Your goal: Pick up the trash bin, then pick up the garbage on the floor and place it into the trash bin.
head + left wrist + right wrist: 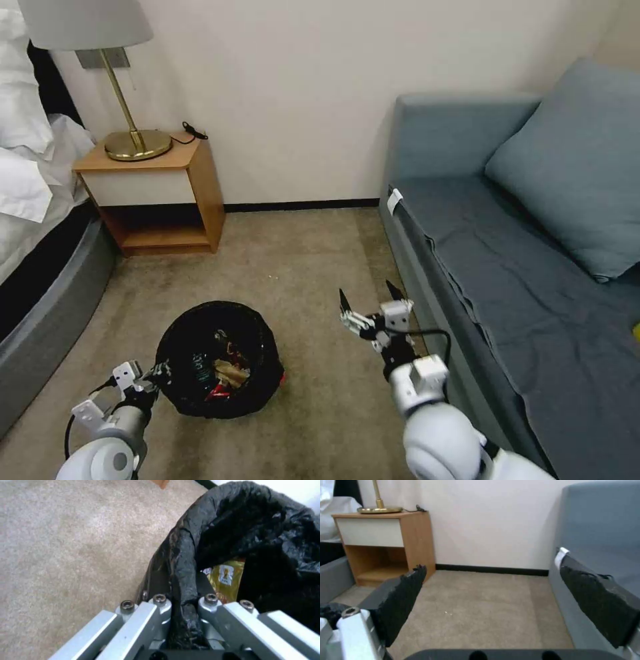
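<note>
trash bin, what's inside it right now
Inside the trash bin, held at its rim by the left gripper: a gold-brown wrapper, red packet bits, brown paper. The black liner hides anything deeper.

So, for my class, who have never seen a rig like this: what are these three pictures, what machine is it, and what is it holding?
It is a wheeled robot with two arms. One picture looks down from its head; the other two come from cameras on its wrists. The left tool is shut on the rim of the trash bin, a round bin lined with a black bag, standing on carpet. The garbage, wrappers and packets, lies inside it. The right tool is open and holds nothing, hovering beside the grey sofa. A wooden nightstand with a brass lamp stands by the wall.
</note>
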`<state>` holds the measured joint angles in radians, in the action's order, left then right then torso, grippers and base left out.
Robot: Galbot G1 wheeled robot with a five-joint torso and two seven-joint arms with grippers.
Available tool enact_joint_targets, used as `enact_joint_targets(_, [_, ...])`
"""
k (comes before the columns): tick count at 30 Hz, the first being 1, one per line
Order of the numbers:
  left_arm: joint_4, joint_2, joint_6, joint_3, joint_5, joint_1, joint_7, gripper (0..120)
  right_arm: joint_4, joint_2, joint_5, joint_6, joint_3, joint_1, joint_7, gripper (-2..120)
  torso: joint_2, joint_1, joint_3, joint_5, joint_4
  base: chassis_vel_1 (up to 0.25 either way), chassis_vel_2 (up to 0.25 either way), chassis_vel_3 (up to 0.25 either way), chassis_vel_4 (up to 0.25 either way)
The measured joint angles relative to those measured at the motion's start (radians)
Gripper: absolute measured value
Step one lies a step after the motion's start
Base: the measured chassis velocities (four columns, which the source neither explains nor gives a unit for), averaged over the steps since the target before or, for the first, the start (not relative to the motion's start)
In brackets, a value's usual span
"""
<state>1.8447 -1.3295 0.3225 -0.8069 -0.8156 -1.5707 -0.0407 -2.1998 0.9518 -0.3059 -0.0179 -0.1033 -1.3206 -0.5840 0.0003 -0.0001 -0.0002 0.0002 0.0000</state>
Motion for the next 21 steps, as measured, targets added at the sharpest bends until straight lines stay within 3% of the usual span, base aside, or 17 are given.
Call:
enact_joint_targets(4, [0.016, -0.01, 0.005, 0.001, 0.003, -0.009, -0.013, 4, -0.016, 0.016, 0.054, 0.019, 0.039, -0.066, 0.023, 100, 0.0, 0.0, 0.0, -0.0004, -0.0001, 0.0, 0.0, 0.0, 0.0])
enact_joint_targets(11, [0.031, -0.014, 0.018, 0.011, 0.017, 0.002, -0.022, 26, -0.016, 0.017, 0.058, 0.031, 0.058, -0.073, 0.036, 100, 0.0, 0.0, 0.0, -0.0012, -0.0002, 0.0, 0.0, 0.0, 0.0])
enact_joint_targets(13, [0.073, -0.016, 0.016, 0.005, 0.037, -0.007, -0.015, 39, -0.021, 0.013, 0.056, 0.036, 0.069, -0.073, 0.039, 100, 0.0, 0.0, 0.0, -0.0004, -0.0002, 0.0, 0.0, 0.0, 0.0])
enact_joint_targets(21, [0.207, -0.02, 0.003, -0.017, 0.14, -0.029, -0.002, 65, -0.017, 0.011, 0.036, 0.048, 0.083, -0.064, 0.042, 100, 0.0, 0.0, 0.0, -0.0002, -0.0001, 0.0, 0.0, 0.0, 0.0])
